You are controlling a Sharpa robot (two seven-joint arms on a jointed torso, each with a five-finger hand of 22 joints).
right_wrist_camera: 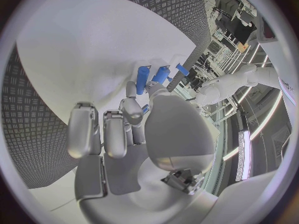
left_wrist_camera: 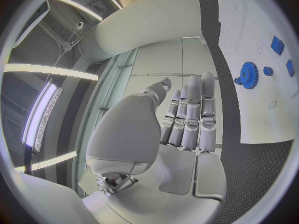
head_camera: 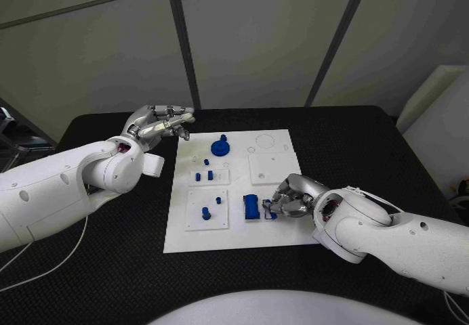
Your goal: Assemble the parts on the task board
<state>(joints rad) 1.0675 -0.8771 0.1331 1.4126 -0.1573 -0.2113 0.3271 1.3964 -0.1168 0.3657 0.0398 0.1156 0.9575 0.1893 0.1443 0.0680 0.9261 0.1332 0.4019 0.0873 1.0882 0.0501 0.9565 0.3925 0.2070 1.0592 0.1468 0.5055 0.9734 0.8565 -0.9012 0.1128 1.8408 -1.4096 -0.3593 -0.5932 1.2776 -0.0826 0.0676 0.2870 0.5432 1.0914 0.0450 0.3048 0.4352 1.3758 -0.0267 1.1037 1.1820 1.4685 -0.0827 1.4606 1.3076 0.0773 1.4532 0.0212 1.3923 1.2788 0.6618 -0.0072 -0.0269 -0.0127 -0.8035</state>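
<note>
While the task board (head_camera: 278,233) sits flat mid-table, we see its blue parts spread over it: a gear-like part (head_camera: 221,146) near the far edge, small pegs (head_camera: 207,176) on a raised white tile in the middle, two pegs (head_camera: 206,213) on the near-left tile, and a larger blue block (head_camera: 251,206) standing just right of that tile. Our right hand (head_camera: 289,198) is above the board right beside the block, fingers curled in around a small blue piece (head_camera: 268,214) next to it; we read that as a pinch (contact itself is mostly hidden by the fingers). The right wrist view shows blue pegs (right_wrist_camera: 151,77) just past the fingertips (right_wrist_camera: 132,109). Our left hand (head_camera: 161,123) hovers off the board's far-left corner, above the black table (head_camera: 117,271), fingers straight, close together, holding nothing. From the left wrist view the gear (left_wrist_camera: 249,75) lies well apart from those fingers (left_wrist_camera: 193,112).
</note>
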